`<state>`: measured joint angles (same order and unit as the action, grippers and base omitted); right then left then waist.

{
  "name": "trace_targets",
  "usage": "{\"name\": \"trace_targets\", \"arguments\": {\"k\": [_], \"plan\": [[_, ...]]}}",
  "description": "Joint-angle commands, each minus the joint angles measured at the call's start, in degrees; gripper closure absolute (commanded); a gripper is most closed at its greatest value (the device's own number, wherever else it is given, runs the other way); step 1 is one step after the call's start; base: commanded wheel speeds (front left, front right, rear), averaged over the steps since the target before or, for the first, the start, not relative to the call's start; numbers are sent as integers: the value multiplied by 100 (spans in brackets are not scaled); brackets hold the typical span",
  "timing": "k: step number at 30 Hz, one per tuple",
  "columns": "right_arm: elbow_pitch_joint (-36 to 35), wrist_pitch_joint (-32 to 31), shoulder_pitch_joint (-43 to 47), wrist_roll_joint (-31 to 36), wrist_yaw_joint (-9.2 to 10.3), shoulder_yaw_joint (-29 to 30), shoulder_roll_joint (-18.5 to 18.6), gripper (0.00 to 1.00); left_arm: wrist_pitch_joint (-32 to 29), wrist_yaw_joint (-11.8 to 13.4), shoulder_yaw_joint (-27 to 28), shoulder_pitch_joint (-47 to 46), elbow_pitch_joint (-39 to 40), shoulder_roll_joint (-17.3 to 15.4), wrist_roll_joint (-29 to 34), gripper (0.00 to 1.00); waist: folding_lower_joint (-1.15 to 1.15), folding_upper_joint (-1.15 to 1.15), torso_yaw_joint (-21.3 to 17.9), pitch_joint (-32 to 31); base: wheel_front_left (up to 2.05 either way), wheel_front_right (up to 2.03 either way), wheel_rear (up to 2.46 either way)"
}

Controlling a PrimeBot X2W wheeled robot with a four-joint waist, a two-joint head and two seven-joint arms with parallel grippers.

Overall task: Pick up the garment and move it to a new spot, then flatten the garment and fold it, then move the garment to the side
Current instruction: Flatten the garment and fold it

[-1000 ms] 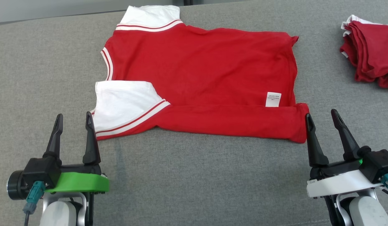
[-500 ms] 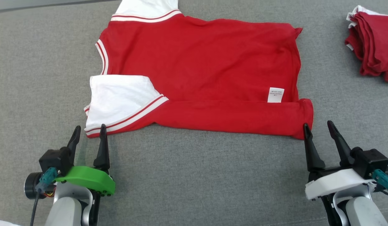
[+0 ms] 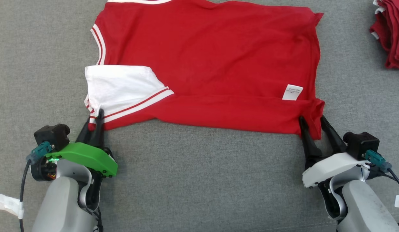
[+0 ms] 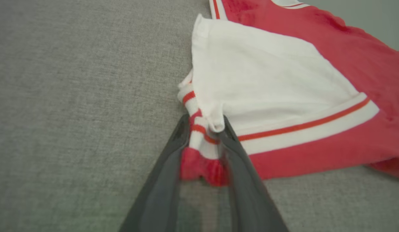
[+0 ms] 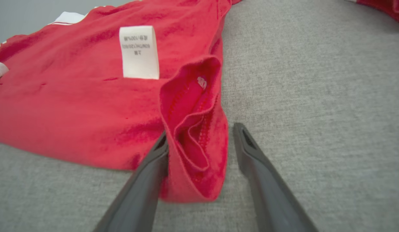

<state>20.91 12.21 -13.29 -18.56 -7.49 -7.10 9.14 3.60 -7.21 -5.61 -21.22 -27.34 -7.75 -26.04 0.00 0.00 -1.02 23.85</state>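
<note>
Red garment (image 3: pixel 212 48) is laid flat on the grey surface (image 3: pixel 199 180), its near edge folded over. A stack of red garments (image 3: pixel 391 35) is kept well apart, to the garment's right. The left gripper (image 3: pixel 96 116) is pinched on the garment's near-left sleeve corner. The right gripper (image 3: pixel 312 120) is spread astride the near-right hem corner, not yet clamped. Only the left corner is judged taken for the next fold.

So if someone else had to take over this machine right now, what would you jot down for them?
Left tool: shut on the garment's white sleeve cuff at its near left corner.
Right tool: open, fingers either side of the near right hem corner, not yet pinching.
Garment: spread flat on the grey surface, near edge apparently folded over once; a pile of red garments lies far right.
Done: flattening, probably one fold.
Left: close the right tool, finish folding, move it aside.
</note>
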Motion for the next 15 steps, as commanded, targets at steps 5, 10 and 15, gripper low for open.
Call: {"name": "trace_targets", "arguments": {"k": [5,10,15], "plan": [[69,54,49,-191,5,-78,165,100,155,-34,-231,132,139,-152,-215,100,0,0,82,-86,0,0,0],[-236,79,460,-291,5,107,315,100,293,-36,-330,414,490,-342,-374,100,0,0,256,-425,0,0,0],[-775,-226,1064,-339,5,186,499,100,75,110,-401,1021,958,-480,-360,100,0,0,408,-826,0,0,0]]}}
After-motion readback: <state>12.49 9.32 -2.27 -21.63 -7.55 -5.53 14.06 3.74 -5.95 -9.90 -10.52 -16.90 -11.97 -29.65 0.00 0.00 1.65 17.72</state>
